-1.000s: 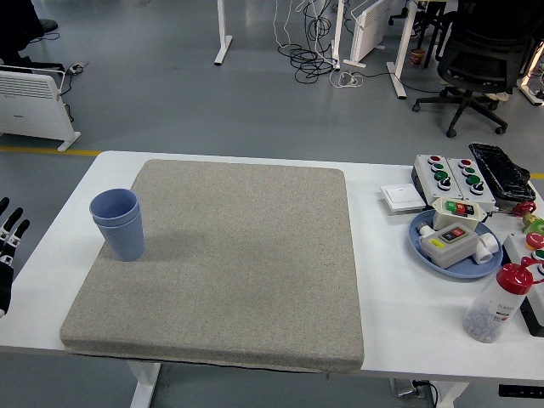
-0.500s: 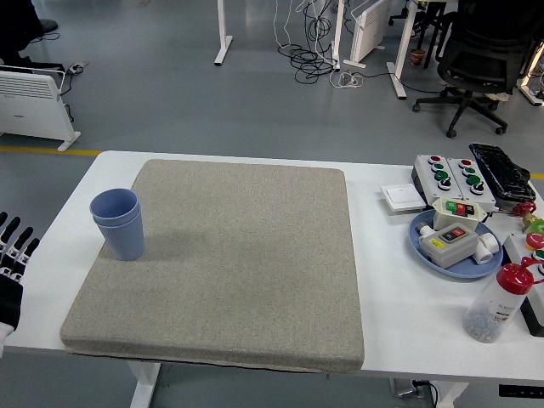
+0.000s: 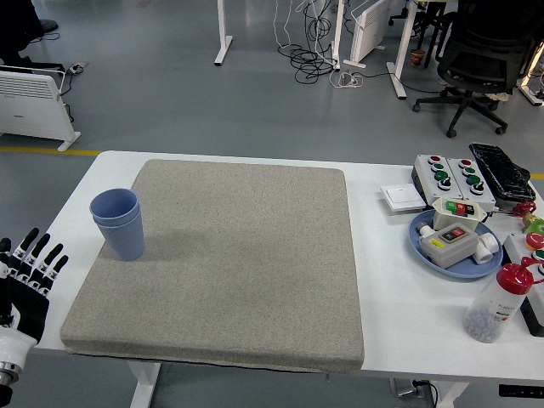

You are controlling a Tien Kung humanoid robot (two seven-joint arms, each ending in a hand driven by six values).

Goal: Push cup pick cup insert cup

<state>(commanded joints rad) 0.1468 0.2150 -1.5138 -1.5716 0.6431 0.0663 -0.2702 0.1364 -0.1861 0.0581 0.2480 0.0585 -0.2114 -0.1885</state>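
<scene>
Presently the two pale blue plastic cups [image 3: 118,223] stand upright, one nested inside the other, at the left edge of the grey felt mat [image 3: 229,255] that covers most of the white worktop [image 3: 391,323]. The inner cup's rim sits just above the outer one's, so the insert step appears already made.

Left robot hand [image 3: 25,276]: at the lower left corner, over the worktop's edge, fingers spread and extended, holding nothing; near the cups but apart from them. No right robot hand is in view.

Handling assessment: the cups look thin-walled and light, so a push high on the wall would likely tip them on the coarse mat; contact low on the body is advised. The smooth tapered walls may slip under a loose grip. Best hold is around the mid-body of the outer cup, below the rims, with moderate pressure to avoid deforming it.

Clutter on the right, including a blue dish of white plastic containers and a red-capped bottle [image 3: 498,303], lies well apart.
</scene>
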